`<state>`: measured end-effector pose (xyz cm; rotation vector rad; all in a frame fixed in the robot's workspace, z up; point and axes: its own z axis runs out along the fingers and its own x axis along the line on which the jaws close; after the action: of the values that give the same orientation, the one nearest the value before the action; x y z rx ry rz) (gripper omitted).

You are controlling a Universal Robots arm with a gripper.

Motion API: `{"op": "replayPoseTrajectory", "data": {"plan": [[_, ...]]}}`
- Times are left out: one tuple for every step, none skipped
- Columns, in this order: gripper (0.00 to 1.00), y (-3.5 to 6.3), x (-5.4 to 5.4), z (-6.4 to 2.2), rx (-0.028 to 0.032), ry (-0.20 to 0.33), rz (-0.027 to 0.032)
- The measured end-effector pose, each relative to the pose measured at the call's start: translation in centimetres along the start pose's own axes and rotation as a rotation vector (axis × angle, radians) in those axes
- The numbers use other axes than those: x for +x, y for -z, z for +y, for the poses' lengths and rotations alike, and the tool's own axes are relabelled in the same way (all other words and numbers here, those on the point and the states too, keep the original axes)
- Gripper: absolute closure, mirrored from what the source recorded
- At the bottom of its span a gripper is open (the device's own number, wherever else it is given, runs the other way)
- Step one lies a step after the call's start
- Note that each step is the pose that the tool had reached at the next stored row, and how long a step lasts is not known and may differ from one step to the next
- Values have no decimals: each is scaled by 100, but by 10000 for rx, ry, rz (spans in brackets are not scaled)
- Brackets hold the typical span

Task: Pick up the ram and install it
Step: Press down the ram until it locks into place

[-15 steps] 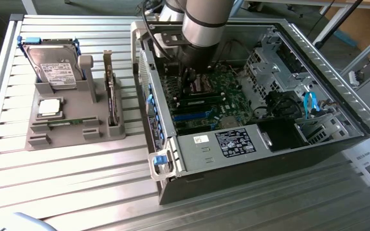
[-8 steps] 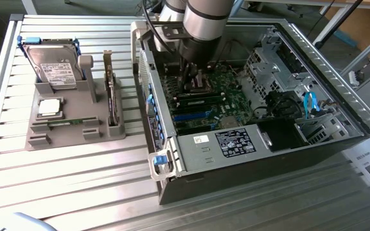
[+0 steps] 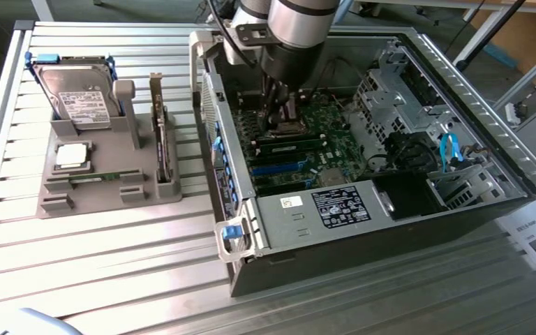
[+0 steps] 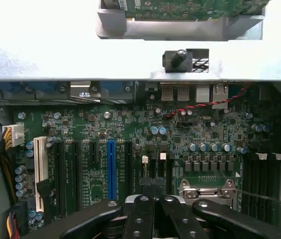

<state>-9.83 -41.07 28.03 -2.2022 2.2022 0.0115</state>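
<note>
The arm point(image 3: 292, 35) reaches down into the open computer case point(image 3: 454, 209), and its gripper point(image 3: 285, 120) sits low over the green motherboard point(image 3: 329, 150), just above the square metal processor socket point(image 3: 289, 129). In the wrist view the black fingers point(image 4: 140, 214) are pressed together with no gap, and nothing is held between them. The gripper point(image 4: 154, 211) hangs directly over the motherboard point(image 4: 130, 134), with the processor socket point(image 4: 208, 189) just beside its tips and a blue slot point(image 4: 111, 167) and a white slot point(image 4: 40, 172) a little further off.

The ram point(image 3: 95, 177) lies flat in the gray parts holder point(image 3: 91, 199), well apart from the computer case, on the exterior view's left. It rests in a low groove just below the square silver chip point(image 3: 70, 156). Behind that chip, 1 hard drive point(image 3: 80, 94) stands upright in the same holder. A taller green card point(image 3: 162, 143) stands on edge at the side of the holder nearest the case. The holder and the case both rest on a ribbed metal table point(image 3: 109, 258).
</note>
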Motion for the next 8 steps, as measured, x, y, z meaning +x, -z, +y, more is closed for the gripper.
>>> {"op": "replayPoseTrajectory", "data": {"plan": [[90, 19, -1, 0, -1, 0, 1], [90, 34, -1, 0, -1, 0, 2], [90, 50, -1, -1, -1, 0, 1], [90, 67, -2, -1, -1, 0, 2], [90, 83, -2, -1, -1, 1, 1], [90, 100, -3, -2, 0, 0, 1], [90, 114, -3, -2, -1, 0, 1], [90, 129, -3, -2, -1, 0, 1]]}}
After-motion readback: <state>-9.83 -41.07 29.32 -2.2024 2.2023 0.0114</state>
